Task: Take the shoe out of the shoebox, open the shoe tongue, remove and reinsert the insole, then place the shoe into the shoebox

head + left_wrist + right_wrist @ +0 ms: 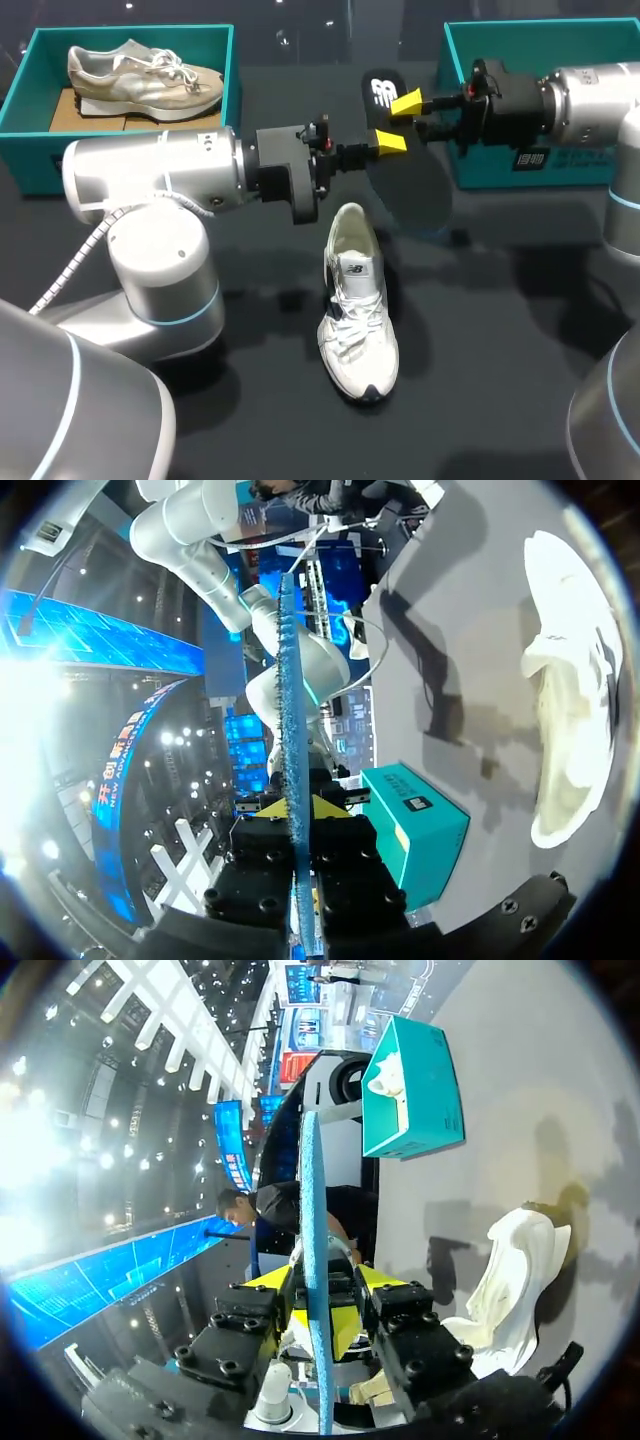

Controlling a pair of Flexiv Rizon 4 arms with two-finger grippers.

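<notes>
A black insole [410, 185] hangs in the air beyond the heel of the white shoe [355, 300], which lies on the dark table with its toe toward the front edge. My left gripper [390, 143] is shut on the insole's middle edge. In the left wrist view the insole [290, 680] is seen edge-on, pinched in that gripper [297, 808]. My right gripper [408, 103] is at the insole's heel end. In the right wrist view its fingers [318, 1282] stand slightly apart on either side of the insole [312, 1190], so it is open. The shoe [510, 1270] lies in the middle of the table.
A teal shoebox [232, 80] at the back left holds a beige shoe [140, 75]. A second teal shoebox [500, 170] stands at the back right, behind my right gripper. My left arm's large base [160, 270] takes up the table's left side.
</notes>
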